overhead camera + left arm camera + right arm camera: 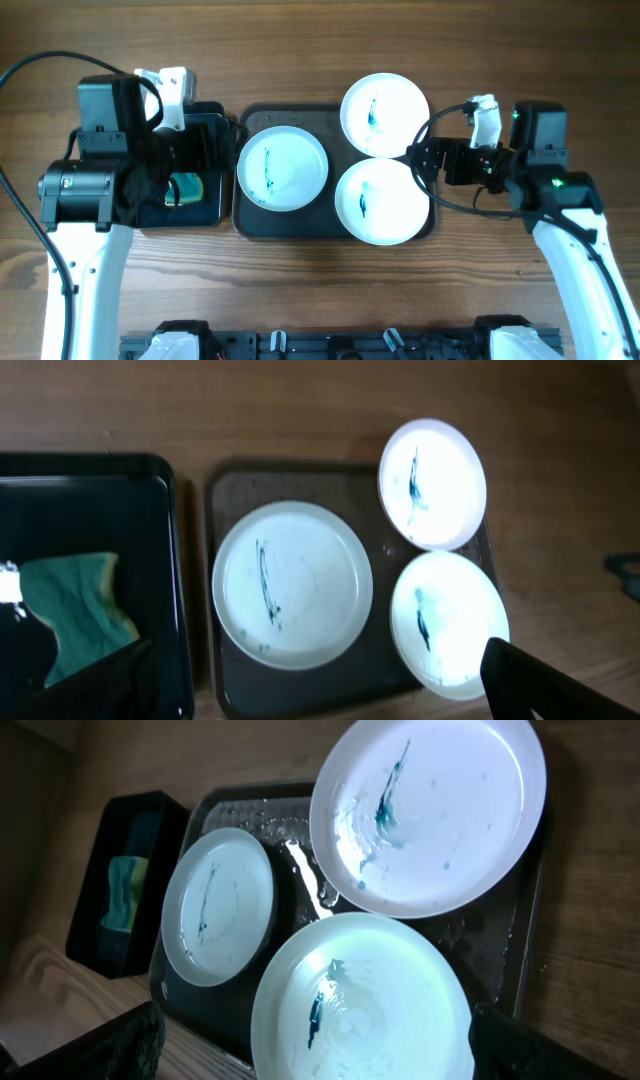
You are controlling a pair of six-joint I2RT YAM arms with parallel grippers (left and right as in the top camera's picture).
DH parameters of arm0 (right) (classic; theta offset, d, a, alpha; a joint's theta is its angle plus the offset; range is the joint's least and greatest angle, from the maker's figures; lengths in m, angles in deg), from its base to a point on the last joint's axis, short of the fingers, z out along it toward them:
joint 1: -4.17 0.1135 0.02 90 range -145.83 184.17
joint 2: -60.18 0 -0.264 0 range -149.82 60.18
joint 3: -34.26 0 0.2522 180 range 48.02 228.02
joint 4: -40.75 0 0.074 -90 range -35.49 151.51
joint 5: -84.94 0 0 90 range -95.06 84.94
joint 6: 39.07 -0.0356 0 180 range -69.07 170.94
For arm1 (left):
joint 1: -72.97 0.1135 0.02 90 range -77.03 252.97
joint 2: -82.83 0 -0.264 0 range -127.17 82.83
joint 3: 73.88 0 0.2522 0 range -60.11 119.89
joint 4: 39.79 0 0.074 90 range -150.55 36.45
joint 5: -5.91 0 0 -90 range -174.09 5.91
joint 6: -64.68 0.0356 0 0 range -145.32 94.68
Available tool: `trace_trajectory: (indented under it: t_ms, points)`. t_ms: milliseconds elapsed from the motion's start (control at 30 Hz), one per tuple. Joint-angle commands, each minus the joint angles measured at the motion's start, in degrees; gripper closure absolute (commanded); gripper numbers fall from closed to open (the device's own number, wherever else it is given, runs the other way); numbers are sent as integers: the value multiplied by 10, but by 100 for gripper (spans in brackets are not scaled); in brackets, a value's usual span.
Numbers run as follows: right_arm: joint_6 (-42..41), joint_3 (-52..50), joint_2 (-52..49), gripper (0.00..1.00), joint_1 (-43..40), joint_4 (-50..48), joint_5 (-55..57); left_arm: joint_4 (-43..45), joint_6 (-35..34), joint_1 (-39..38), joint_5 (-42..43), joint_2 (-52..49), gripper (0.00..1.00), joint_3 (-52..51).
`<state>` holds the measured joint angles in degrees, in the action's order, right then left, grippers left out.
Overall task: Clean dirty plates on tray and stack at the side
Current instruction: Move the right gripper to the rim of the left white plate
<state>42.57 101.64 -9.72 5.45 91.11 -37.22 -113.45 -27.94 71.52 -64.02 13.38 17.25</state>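
Three white plates with blue-green smears lie on the dark grey tray (pixel 300 228): one at the left (pixel 282 168), one at the back right (pixel 385 115) overhanging the rim, one at the front right (pixel 382 202). My left gripper (pixel 190 160) is open and empty above the small black tray, left of the plates; its view shows all three plates (pixel 292 582) between its fingers (pixel 320 695). My right gripper (pixel 424 160) is open and empty at the tray's right edge, between the two right plates. In its view its fingers (pixel 320 1050) straddle the front right plate (pixel 370 1010).
A smaller black tray (pixel 205 212) with a green sponge (pixel 185 188) stands left of the big tray, under my left arm. It also shows in the left wrist view (pixel 100 490) and the right wrist view (pixel 110 850). Bare wooden table lies right of and in front of the tray.
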Motion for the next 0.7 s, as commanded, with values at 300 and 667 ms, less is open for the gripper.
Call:
trace_trajectory:
  t_ms: [300, 667]
  points:
    - [-54, 82, -45, 10, 106, 70, 72, -158, -71, 40, -169, -6, 0, 35]
    - [-143, 179, -153, 18, 205, 92, 116, -139, -70, 40, -150, -131, 3, 35]
